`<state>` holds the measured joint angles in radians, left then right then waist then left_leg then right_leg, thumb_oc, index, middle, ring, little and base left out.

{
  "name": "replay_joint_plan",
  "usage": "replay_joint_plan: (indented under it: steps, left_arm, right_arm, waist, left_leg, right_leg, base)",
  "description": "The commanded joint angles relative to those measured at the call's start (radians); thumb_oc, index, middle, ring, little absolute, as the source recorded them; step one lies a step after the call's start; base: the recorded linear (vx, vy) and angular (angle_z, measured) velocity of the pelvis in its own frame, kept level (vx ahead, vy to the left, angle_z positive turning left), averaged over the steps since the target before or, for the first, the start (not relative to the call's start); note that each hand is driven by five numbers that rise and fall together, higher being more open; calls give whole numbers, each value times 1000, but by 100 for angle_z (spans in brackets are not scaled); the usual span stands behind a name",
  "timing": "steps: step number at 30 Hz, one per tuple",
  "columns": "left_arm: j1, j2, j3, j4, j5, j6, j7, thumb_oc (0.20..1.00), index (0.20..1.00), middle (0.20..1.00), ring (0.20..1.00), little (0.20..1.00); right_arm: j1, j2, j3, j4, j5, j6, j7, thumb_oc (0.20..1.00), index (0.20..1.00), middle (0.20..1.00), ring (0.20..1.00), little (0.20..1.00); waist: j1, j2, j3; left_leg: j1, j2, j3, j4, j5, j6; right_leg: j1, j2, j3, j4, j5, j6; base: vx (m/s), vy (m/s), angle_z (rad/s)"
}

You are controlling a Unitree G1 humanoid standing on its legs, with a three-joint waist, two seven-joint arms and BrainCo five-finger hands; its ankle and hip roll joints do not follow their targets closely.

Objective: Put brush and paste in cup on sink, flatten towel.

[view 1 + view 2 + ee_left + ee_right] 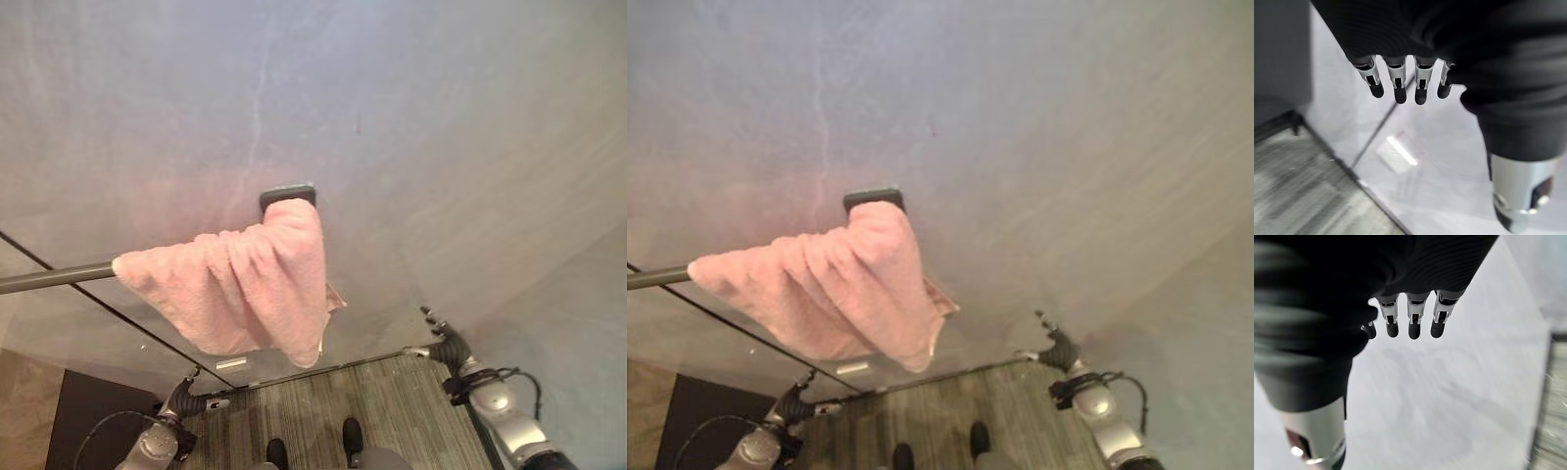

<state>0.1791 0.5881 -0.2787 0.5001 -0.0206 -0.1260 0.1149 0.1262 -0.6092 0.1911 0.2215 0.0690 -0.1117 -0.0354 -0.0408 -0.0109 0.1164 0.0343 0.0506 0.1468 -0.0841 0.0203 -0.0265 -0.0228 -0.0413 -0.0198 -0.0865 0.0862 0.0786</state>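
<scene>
I'm seeing my left hand [1415, 58] wearing a dark ribbed cover, with silver fingers [1397, 81] ending in dark rounded tips and a silver thumb showing small screws. My right hand [1400, 289] is looking the same: black ribbing, silver fingers [1414, 318], dark tips. Both forearms are showing smooth silver-grey shells.
</scene>
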Motion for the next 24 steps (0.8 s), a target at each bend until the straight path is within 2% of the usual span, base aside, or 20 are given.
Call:
replay_joint_plan:
  steps: [1, 3, 4, 7, 11, 13, 18, 24]
  left_arm:
    - [-11, 141, 61, -64, 5, -88, -34, 1000, 1000, 1000, 1000, 1000]
    - [0, 173, 66, -111, 7, -94, -42, 1000, 1000, 1000, 1000, 1000]
    - [15, 227, 77, -181, -12, -108, -64, 1000, 1000, 1000, 1000, 1000]
    - [43, 327, 81, -303, -30, -129, -104, 1000, 1000, 1000, 1000, 1000]
    - [87, 463, 82, -429, -36, -158, -141, 1000, 1000, 1000, 1000, 1000]
    - [98, 515, 79, -475, -43, -169, -147, 1000, 1000, 1000, 1000, 1000]
    - [50, 552, 56, -541, -120, -184, -132, 1000, 1000, 1000, 1000, 1000]
    - [-60, 522, -27, -550, -105, -171, -90, 1000, 1000, 1000, 1000, 1000]
  right_arm:
    - [11, -29, 39, -95, 179, -81, 104, 1000, 1000, 1000, 1000, 1000]
    - [15, -50, 48, -130, 213, -79, 128, 1000, 1000, 1000, 1000, 1000]
    - [12, -99, 75, -199, 274, -71, 178, 1000, 1000, 1000, 1000, 1000]
    - [-9, -186, 115, -291, 339, -54, 245, 1000, 1000, 1000, 1000, 1000]
    - [-28, -270, 157, -383, 416, -37, 287, 1000, 1000, 1000, 1000, 1000]
    - [-51, -285, 194, -416, 448, -29, 290, 1000, 1000, 1000, 1000, 1000]
    - [-136, -278, 289, -439, 505, -15, 267, 1000, 1000, 1000, 1000, 1000]
    - [-253, -247, 357, -446, 408, 6, 196, 1000, 1000, 1000, 1000, 1000]
  waist:
    - [4, -40, -30]
    - [7, -41, -31]
    - [18, -40, -33]
    - [29, -36, -32]
    - [38, -27, -32]
    - [44, -23, -34]
    - [47, -19, -38]
    - [39, -24, -36]
  left_leg:
    - [-61, -11, -4, 64, 23, -47]
    - [-60, -11, -8, 55, 26, -50]
    - [-61, -11, -9, 51, 29, -52]
    - [-64, -16, -17, 53, 27, -51]
    - [-63, -30, -21, 48, 21, -45]
    - [-62, -39, -25, 44, 19, -42]
    - [-62, -54, -26, 30, 18, -34]
    - [-60, -62, -7, 22, 15, -27]
  right_leg:
    - [-13, -75, -38, 82, -25, 91]
    - [-7, -80, -48, 70, -23, 94]
    - [0, -86, -60, 61, -21, 97]
    - [3, -95, -71, 62, -21, 100]
    - [8, -112, -83, 64, -18, 110]
    - [10, -122, -87, 66, -16, 116]
    - [0, -144, -89, 77, -6, 126]
    - [-17, -158, -74, 83, 12, 135]
  base:
    - [1, -38, 24]
    - [5, -18, 24]
    - [11, -14, 15]
    - [-2, 5, 16]
    - [-10, 55, 10]
    - [10, 78, 11]
    - [-4, 74, 7]
    - [-17, 53, 4]
